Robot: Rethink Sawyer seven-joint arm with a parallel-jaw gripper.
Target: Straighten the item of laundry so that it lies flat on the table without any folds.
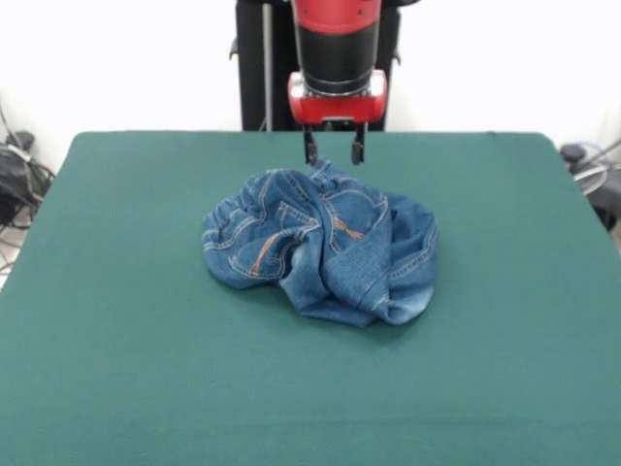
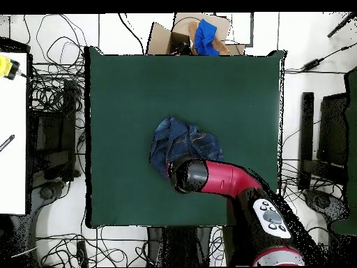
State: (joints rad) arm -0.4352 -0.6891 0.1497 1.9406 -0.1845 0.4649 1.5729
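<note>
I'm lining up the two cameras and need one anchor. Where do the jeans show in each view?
Front view: the jeans lie bunched just right of the table's centre, below the open hand.
Overhead view: the jeans sit near the table's centre, their lower edge hidden under the red arm.
Shared landmark: the red arm ends above the jeans in both.

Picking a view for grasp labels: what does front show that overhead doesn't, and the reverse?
Front only: the gripper, fingers apart, just above the far edge of the jeans; orange pocket stitching and the folded-over legs.
Overhead only: the whole table, monitors around it, a cardboard box with blue cloth beyond its far edge; the arm hides the gripper.
Both: crumpled jeans near the table's centre.
</note>
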